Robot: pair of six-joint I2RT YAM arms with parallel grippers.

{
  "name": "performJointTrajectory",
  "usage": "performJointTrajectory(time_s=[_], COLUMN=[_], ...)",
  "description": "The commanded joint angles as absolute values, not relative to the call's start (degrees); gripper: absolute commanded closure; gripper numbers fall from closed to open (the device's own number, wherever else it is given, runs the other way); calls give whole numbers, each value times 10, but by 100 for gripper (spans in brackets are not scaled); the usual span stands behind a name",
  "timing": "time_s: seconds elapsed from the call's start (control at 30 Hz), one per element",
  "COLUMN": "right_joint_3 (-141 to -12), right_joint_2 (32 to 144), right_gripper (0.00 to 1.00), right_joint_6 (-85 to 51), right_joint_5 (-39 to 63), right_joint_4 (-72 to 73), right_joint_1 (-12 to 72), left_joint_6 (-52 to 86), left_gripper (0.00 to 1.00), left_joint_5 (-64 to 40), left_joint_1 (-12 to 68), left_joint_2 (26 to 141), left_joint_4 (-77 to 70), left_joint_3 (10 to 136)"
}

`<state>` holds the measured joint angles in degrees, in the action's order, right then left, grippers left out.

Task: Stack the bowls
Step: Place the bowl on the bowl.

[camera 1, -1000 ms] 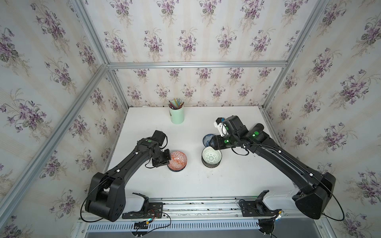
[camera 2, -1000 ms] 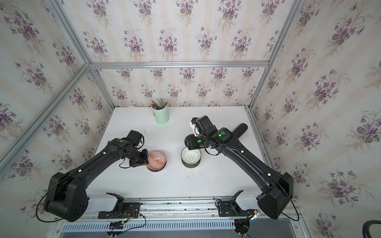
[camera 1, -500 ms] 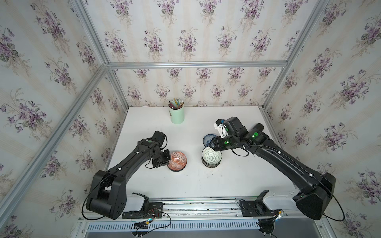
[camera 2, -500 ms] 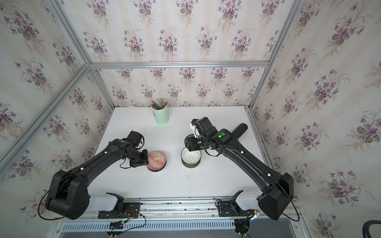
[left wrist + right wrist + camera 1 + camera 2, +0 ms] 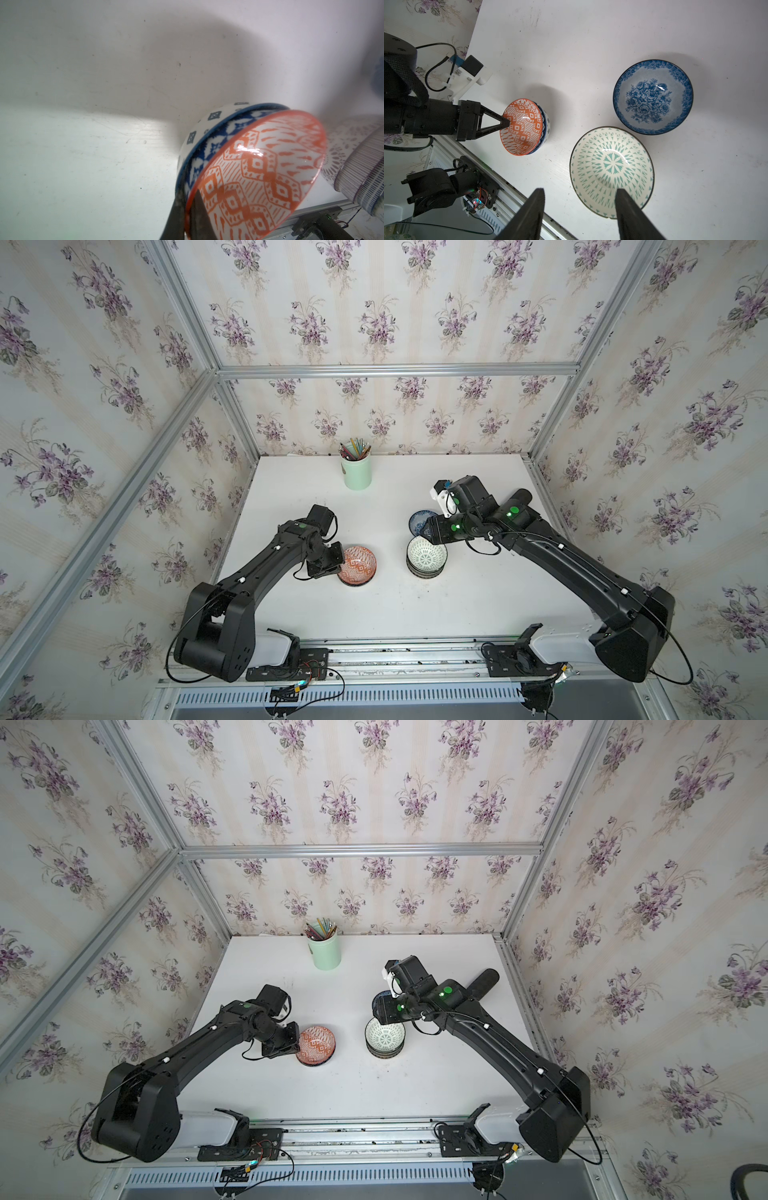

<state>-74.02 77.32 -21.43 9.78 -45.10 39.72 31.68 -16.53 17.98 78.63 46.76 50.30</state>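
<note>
Now, orange bowl (image 5: 522, 126) — rim pinched, left gripper (image 5: 507, 124)

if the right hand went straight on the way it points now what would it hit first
Probably the white-green bowl: the open right hand points at its near rim, one finger over the bowl, the other outside it. The height above it is unclear.

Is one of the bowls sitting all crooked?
Yes. The orange bowl sits lopsided in the blue-and-white bowl under it. It sticks out toward the left pincer, which is pinching its rim. It looks tipped up on that side rather than nested flat.
</note>
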Motion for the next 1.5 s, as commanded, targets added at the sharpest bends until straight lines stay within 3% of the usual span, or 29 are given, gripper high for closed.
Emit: performJointTrajectory(time_s=[0.0,0.4,0.7,0.83,0.93,1.03,1.23,1.47], right_joint_3=[-743,-744,-741,-739,-737,-734,-731,-729], right_joint_2=[774,778,777,775,774,772,770,769], right_gripper=[41,41,41,41,41,41,41,41], right_joint_6=[-214,-215,-217,-217,-217,-217,-218,-217], right_joint_5=[100,103,104,103,102,101,102,101], right_joint_4=[-442,-441,-439,-440,-440,-440,-438,-440], right_joint_1=[397,397,397,397,398,397,398,397], left_joint_6=[316,304,296,292,290,286,285,282], left_gripper=[100,99,85,72,68,69,84,92], left_joint_5=[-172,-178,-187,-201,-202,-189,-191,-189], left_joint_1=[179,178,178,179,178,178,178,179], left_joint_2=[786,779,775,772,768,762,759,762], left_joint_4=[456,467,485,489,498,515,518,517], left_joint_3=[503,500,507,512,518,525,521,515])
